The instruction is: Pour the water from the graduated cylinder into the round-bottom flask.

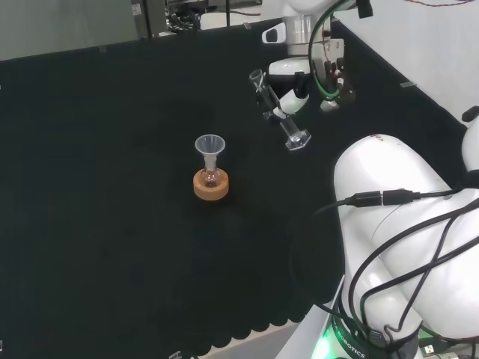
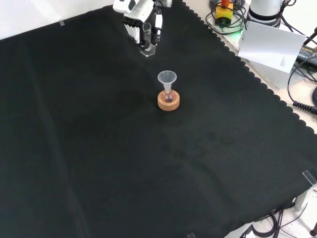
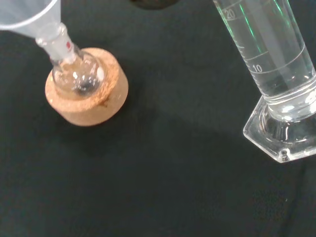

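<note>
— Holding what? The hand (image 1: 293, 96), right of centre in the head view, has its fingers curled round the tilted graduated cylinder (image 1: 278, 116), its base lifted off the cloth (image 1: 112, 187).
— And the round-bottom flask (image 1: 212, 178)? On its cork ring (image 1: 211, 187), funnel (image 1: 210, 146) in its neck, well left of the cylinder; bare cloth lies on every side.

Tilted clear graduated cylinder (image 1: 280, 117) near funnel-topped round-bottom flask (image 1: 212, 179).

Robot hand (image 1: 293, 91) grips tilted grad cylinder (image 1: 278, 112) right of flask (image 1: 212, 178) w/ funnel (image 1: 210, 147).

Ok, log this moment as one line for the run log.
hand: shut on graduated cylinder, lifted, tilted | round-bottom flask: funnel in neck, on cork ring | pour: not started
</note>
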Robot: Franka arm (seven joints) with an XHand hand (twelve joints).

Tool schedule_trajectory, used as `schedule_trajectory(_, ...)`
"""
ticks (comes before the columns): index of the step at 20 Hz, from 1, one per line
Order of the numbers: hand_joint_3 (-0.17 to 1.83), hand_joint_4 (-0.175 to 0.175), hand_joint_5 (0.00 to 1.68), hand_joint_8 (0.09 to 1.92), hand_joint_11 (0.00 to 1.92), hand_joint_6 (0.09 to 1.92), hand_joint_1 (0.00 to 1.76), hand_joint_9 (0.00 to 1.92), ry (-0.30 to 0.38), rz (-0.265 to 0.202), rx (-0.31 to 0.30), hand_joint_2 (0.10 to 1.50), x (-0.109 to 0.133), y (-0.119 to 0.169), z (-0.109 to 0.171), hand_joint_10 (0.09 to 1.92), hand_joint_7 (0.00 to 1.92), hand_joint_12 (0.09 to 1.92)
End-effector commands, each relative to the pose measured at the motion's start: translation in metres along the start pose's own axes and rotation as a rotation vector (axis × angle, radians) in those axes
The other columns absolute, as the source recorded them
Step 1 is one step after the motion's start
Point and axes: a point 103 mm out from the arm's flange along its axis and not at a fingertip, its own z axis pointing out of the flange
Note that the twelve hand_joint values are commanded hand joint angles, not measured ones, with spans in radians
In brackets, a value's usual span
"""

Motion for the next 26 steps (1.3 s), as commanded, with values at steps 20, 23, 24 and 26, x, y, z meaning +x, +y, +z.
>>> schedule_trajectory(20, -0.01, -0.126, 1.0, 0.34, 1.37, 0.98, 1.13, 1.48, -0.173, -0.012, 0.496, 1.12, 0.048, 0.006, 0.032, 0.09, 1.24, 0.71)
schedule_trajectory(23, -0.01, -0.126, 1.0, 0.33, 1.37, 0.98, 1.13, 1.48, -0.192, -0.009, 0.538, 1.12, 0.051, 0.009, 0.031, 0.09, 1.25, 0.71)
schedule_trajectory(24, -0.01, -0.126, 1.0, 0.33, 1.37, 0.98, 1.13, 1.48, -0.202, -0.009, 0.55, 1.12, 0.053, 0.01, 0.03, 0.09, 1.25, 0.71)
schedule_trajectory(26, -0.01, -0.126, 1.0, 0.33, 1.37, 0.98, 1.13, 1.48, -0.227, 0.003, 0.582, 1.12, 0.056, 0.013, 0.029, 0.09, 1.25, 0.71)
